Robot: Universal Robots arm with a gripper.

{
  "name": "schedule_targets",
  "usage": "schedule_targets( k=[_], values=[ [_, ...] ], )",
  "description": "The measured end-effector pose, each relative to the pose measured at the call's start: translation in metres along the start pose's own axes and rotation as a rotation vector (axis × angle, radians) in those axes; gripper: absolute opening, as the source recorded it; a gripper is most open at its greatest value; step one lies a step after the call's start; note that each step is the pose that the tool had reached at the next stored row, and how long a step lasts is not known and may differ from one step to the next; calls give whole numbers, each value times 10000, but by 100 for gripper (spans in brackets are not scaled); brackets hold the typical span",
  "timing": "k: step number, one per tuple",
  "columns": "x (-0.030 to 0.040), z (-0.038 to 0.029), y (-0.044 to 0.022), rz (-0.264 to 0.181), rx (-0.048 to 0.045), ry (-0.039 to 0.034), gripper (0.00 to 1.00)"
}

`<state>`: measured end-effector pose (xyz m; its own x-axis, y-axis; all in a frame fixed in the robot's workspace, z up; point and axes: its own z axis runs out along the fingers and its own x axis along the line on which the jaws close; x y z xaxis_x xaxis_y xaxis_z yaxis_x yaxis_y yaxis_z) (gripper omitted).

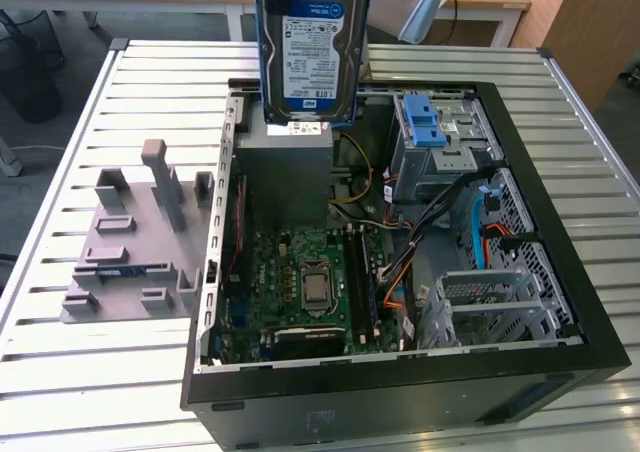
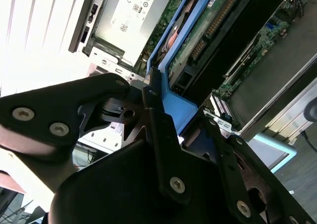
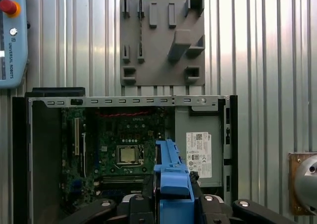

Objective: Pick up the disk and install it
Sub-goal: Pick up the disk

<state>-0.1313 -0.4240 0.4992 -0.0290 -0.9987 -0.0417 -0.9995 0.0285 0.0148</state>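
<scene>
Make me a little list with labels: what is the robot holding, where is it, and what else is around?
holding: the disk, gripped at its blue end bracket
grip: tool shut on the disk
where: in the air above the open computer case
inside the case: motherboard, grey power box, drive cage with blue latch
beside the case: grey holder on the slatted table, the exterior view's left

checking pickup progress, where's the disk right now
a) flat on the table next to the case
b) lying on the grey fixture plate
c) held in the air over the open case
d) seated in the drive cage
c: in the exterior view the disk hangs label-out above the open case, and in the second wrist view the gripper is clamped on its blue end bracket.
</scene>
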Motion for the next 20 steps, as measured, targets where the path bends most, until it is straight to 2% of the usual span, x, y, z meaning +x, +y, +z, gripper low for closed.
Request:
schedule_targets(
  k=[8, 20],
  values=[
    [31, -4, -140, 5, -6, 1, 36],
    [113, -10, -330, 17, -9, 0, 36]
  ],
)
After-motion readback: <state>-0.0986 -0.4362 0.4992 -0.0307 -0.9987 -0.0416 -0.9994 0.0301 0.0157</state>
